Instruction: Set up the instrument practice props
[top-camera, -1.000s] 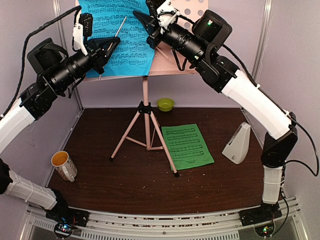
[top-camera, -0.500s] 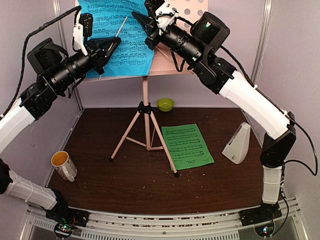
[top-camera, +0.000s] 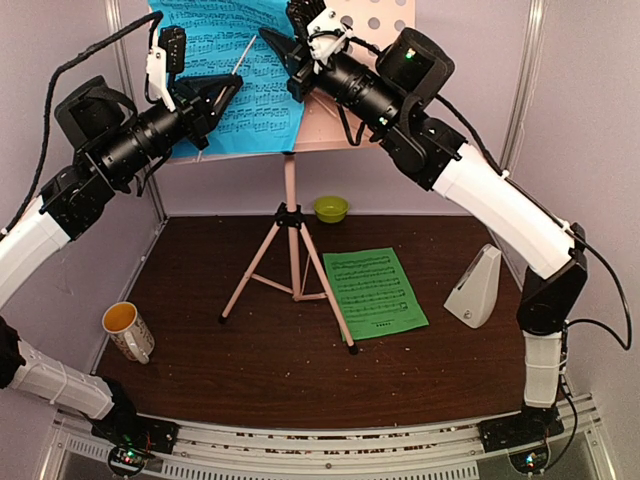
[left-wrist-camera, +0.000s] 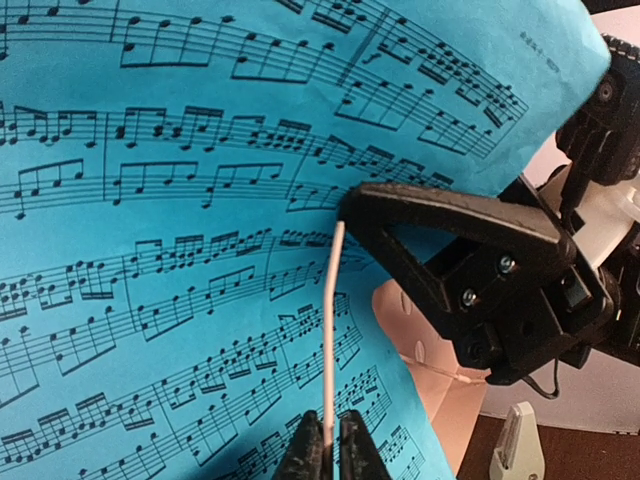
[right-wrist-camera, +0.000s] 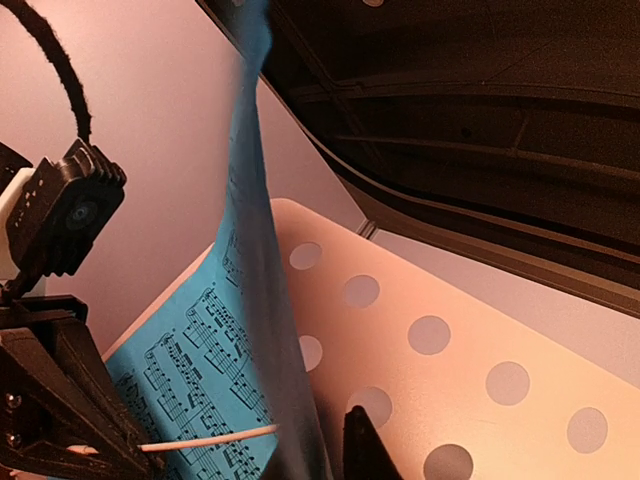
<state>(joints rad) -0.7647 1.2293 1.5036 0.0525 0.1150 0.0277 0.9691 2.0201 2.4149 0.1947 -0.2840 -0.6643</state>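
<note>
Up on the desk of the pink music stand, we log the blue sheet covering the left part of the perforated panel. The right part shows bare pink with round holes. The sheet bows outward, and its right edge stands off the panel in the right wrist view.

Left gripper: raised in front of the sheet, jaws drawn down to a sliver, fingertips pinching a thin white rod. The rod runs up across the printed staves and ends at the tip of the other arm's black finger.

Right gripper: raised at the sheet's right edge. In the left wrist view one triangular finger lies across the printed face. From its own camera we see one dark fingertip on the panel side of the paper, so the edge passes between the two fingers. The jaws look narrow; we cannot tell whether they clamp the paper.

Down on the brown table: the tripod legs are spread. The green sheet lies flat just beside the right-hand leg. The white metronome stands upright further right, apart from the sheet. A mug sits at the left edge, and a small lime bowl sits behind the tripod.
</note>
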